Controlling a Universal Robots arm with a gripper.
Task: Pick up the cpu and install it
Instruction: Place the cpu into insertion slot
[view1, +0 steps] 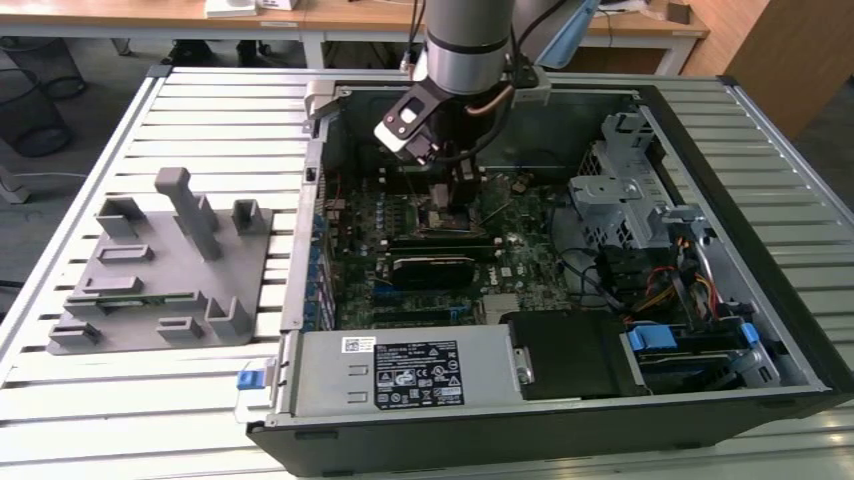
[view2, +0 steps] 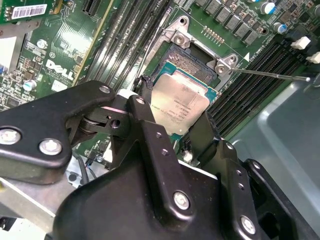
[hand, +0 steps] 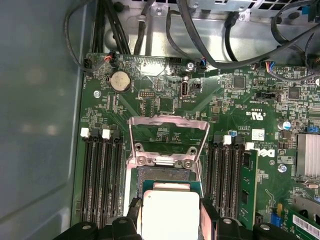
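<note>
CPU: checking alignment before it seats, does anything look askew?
The cpu, in the gripper, looks roughly square to the socket but offset: one end of the socket lies uncovered. No damage visible.

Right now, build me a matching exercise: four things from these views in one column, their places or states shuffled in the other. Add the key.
1. cpu
2. metal socket frame
3. coin battery
4. grey fixture

A. on the slatted table, to the exterior view's left of the case
B. between the fingers of the gripper, over the socket
C. swung open
D. seated on the green board

Pairs: 1-B, 2-C, 3-D, 4-A.
</note>
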